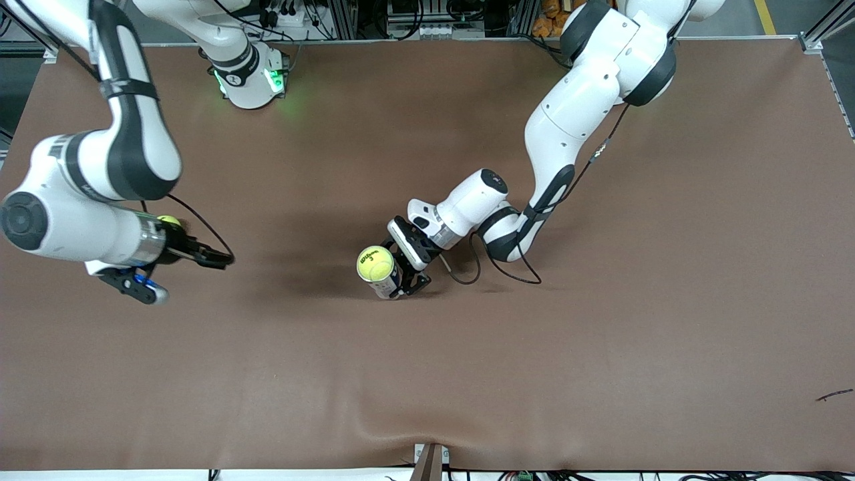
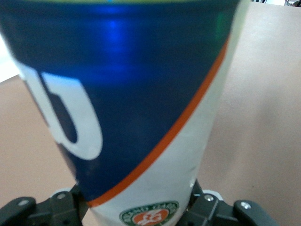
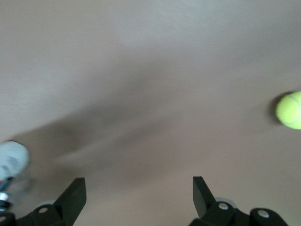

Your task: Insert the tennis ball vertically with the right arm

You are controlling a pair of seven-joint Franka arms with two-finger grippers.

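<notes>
On the brown cloth-covered table (image 1: 601,347), the left gripper (image 1: 404,267) has its jaws pinching an upright blue-and-white tennis can (image 2: 141,117) at centre, with a yellow ball (image 1: 375,264) seated in its mouth. The right gripper (image 3: 139,193) hovers at nine o'clock of the can, jaws spread and empty. A loose yellow felt tennis ball (image 3: 289,109) lies at its eleven o'clock. It looks light, springy and prone to roll, so grip across the middle.

Brown table (image 1: 601,374): tennis ball (image 1: 169,220) lies toward right arm's end; can (image 1: 386,280) upright mid-table
</notes>
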